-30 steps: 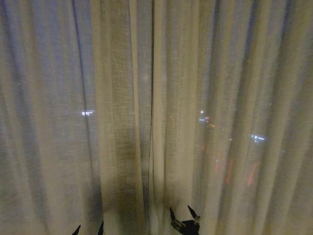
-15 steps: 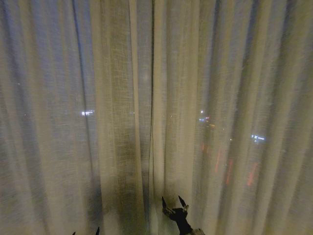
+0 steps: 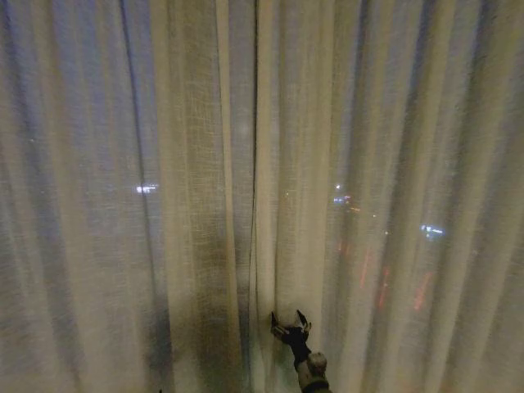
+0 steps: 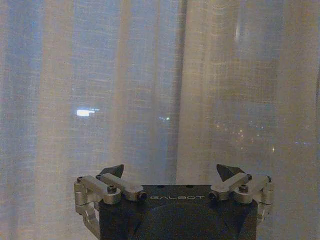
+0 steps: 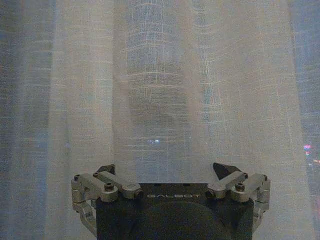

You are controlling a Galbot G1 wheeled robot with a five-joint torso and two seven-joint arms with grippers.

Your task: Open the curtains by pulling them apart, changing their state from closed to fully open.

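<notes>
Curtains: The curtains [image 3: 196, 164] hang shut in front of me and cover all I can see. They are thin and cream-white with lots of long folds. I can see little lights [image 3: 146, 189] shining through them from outside.

Meeting line: The two panels meet at a dark line [image 3: 254, 164] that runs from 12 o'clock down to about 6 o'clock in my head view, just a bit toward 9 o'clock from the middle.

Right claw: My right claw [image 3: 287, 321] is low, near 6 o'clock, just beside the meeting line on the right panel. Its two black tips are spread apart and hold nothing. In my right wrist view the right claw [image 5: 167, 172] points straight at a fold, very near the cloth.

Left claw: My left claw [image 4: 170, 172] is also spread apart and empty. It faces the left panel, and I think it is a little farther from the cloth.

How far along: Nothing is pulled yet, I think. The curtains are fully closed.

What could go wrong: The cloth is soft and thin. If my right claw closes too soon, it may pinch only air. If it grabs just a tiny bit, the cloth may slip out when I pull. A sharp tip could also snag the loose threads.
</notes>
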